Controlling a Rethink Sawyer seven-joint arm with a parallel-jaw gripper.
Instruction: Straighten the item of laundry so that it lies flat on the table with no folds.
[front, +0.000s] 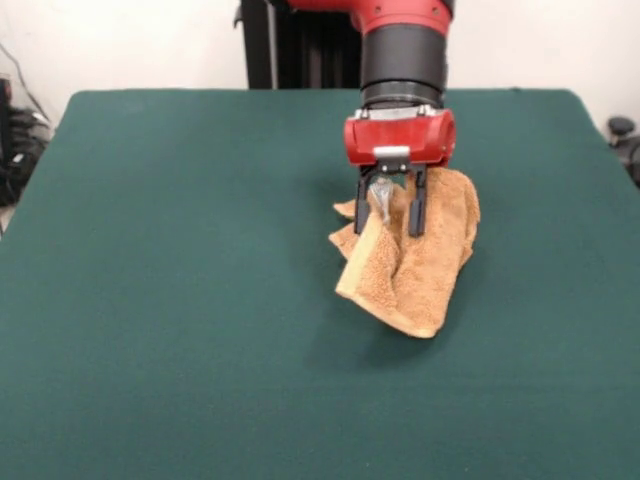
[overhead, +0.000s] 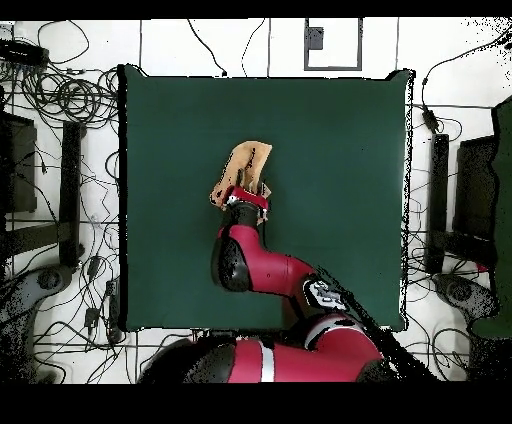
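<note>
Front view: the red-and-black gripper (front: 390, 208) pinches a raised fold of the crumpled tan-orange terry-cloth towel (front: 420, 265), right of centre on the dark green felt table (front: 180, 280).
Overhead view: towel (overhead: 245, 165) bunched mid-table (overhead: 340, 150), its near end under the gripper (overhead: 243, 195).

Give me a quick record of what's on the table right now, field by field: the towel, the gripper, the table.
item: tan-orange towel
towel state: bunched, with folds, not flat
towel position: right of centre in the front view, one end raised at the gripper
gripper: down on the towel's upper end, fingers around a fold of it
arm: red and black, coming down from above
surface: green table
task status: not done
</note>
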